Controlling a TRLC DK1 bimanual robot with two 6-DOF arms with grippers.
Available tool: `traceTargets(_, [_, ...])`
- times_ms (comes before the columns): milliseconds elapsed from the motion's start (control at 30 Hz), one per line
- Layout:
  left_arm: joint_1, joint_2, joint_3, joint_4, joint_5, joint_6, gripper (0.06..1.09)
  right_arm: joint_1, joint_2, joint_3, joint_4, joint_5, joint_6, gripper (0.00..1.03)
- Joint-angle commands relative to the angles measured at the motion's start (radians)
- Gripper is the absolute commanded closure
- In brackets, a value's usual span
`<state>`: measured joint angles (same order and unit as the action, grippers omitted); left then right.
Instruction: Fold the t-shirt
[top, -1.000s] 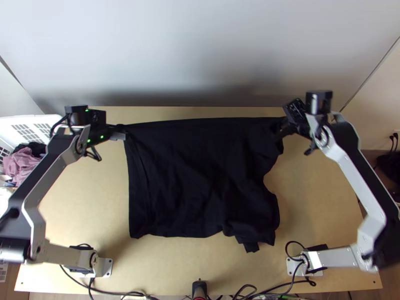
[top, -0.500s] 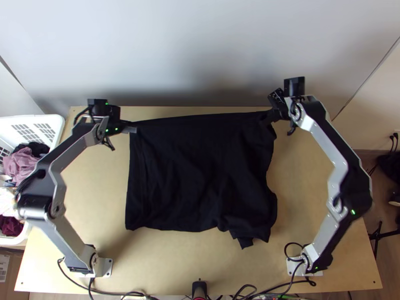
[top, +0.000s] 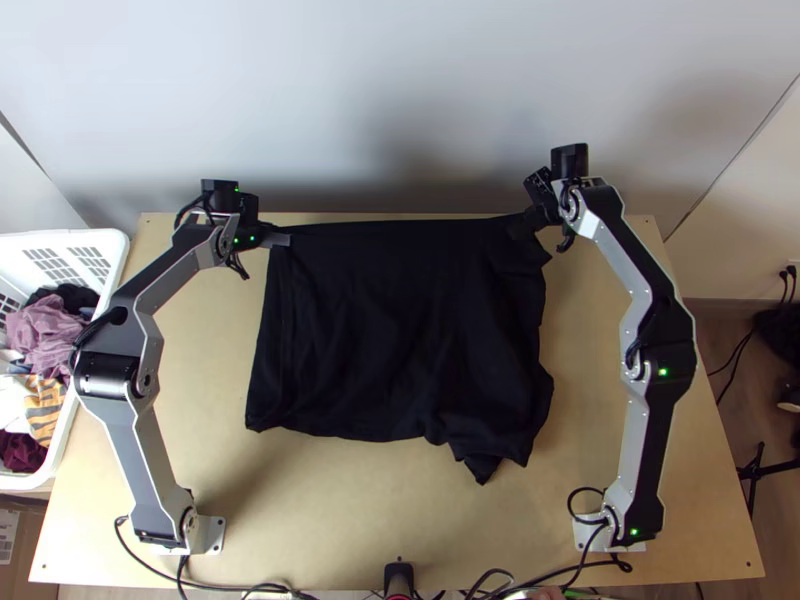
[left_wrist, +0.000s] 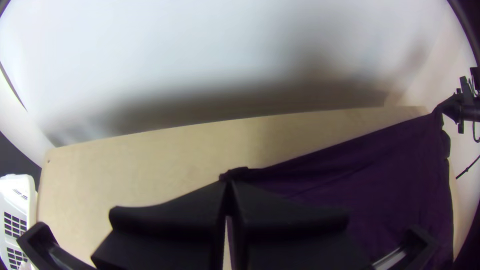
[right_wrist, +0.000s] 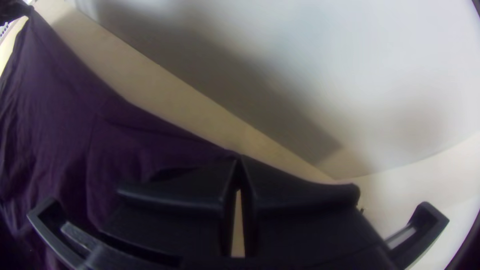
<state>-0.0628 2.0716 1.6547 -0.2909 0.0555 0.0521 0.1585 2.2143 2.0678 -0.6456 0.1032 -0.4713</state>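
- Currently, the left gripper (left_wrist: 229, 183) is closed, its tips pinching one far corner of the t-shirt (top: 390, 330).
- Likewise, the right gripper (right_wrist: 238, 160) is closed on the opposite far corner. Each tip appears to bite only a small fold; a sharp pull could let the cloth slip out.
- Between the grippers, the far edge runs nearly straight. Caution: if the arms spread unevenly, tension could free one corner or skew the t-shirt.
- Toward the near side, the cloth lies spread over the middle of the desk (top: 330, 500), with its near right part rumpled and a small flap protruding. Folding over this part would likely trap creases and give an uneven edge.
- Beyond the far edge of the desk stands the wall (top: 400, 100). Both grippers work near it; further travel that way risks contact, which could jar a grip loose.
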Motion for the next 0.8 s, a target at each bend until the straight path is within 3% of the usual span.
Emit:
traceTargets(0, [-0.02,0.016,0.014,-0.021,-0.002,-0.02,1.05,0.006,0.067,0.086,-0.023,0.0,0.005,1.0])
traceTargets(233, [-0.011,0.039,0.016,-0.004,0.0,-0.021,1.05,0.009,0.067,0.12,-0.052,0.0,0.028,1.0])
traceTargets(767, [-0.014,-0.219,-0.085,-0.056,0.033,-0.09,1.05,0.049,-0.119,0.054,-0.183,-0.086,0.102,1.0])
